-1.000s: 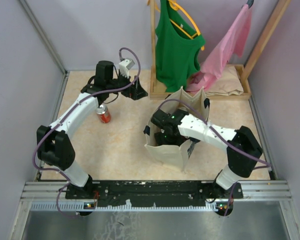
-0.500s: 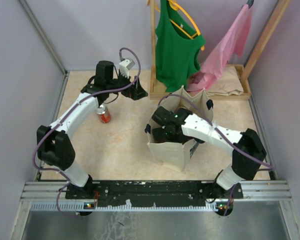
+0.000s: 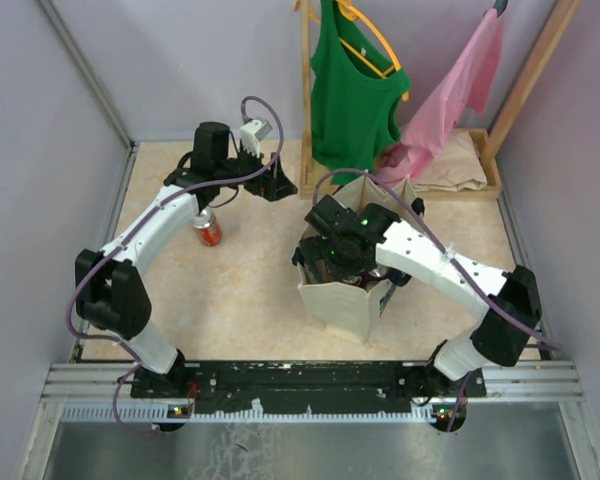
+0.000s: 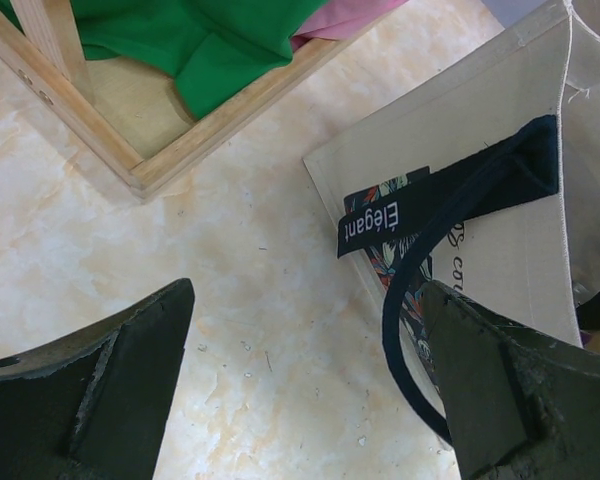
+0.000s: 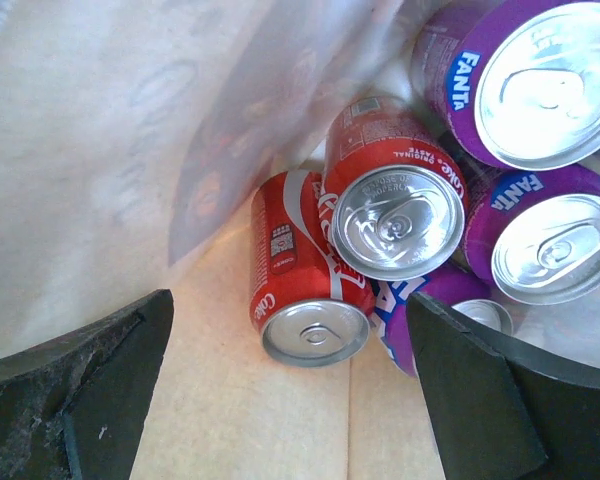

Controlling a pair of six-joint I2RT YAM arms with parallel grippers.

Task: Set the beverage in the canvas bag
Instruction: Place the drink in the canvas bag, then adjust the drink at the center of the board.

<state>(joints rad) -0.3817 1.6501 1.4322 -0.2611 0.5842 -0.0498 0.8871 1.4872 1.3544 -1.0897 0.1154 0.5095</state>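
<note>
While the right gripper point(image 5: 288, 310) is hung down inside the mouth of the canvas bag point(image 3: 342, 305), its jaws are seen spread wide with nothing pinched between them. A let-go posture, it may be judged, with the cans lying loose beneath. Two red Coke cans point(image 5: 310, 290) are caught at the centre of the wrist view, and purple Fanta cans point(image 5: 525, 75) are crowded in at 2 o'clock, so the load is gathered toward one side of the floor.

The left gripper point(image 3: 276, 184) is held at 11 o'clock of the bag, near the wooden rack base point(image 4: 220, 120), jaws likewise parted and empty. It is presumably placed there so that the bag mouth is left free for the other arm. One red can point(image 3: 208, 231) is found upright on the table point(image 3: 240, 290), well apart from the bag at its 9 o'clock, under the left forearm. That beverage is judged not yet bagged.

From overhead, the bag's contents are mostly hidden by the right wrist; they are shown clearly only by the right wrist camera. The navy strap handle point(image 4: 510, 170) and its "Elegant" label are shown up close by the left wrist camera alone. The outside can, the green tank top point(image 3: 355, 90) and the pink garment point(image 3: 450, 95) are offered together only from above.
</note>
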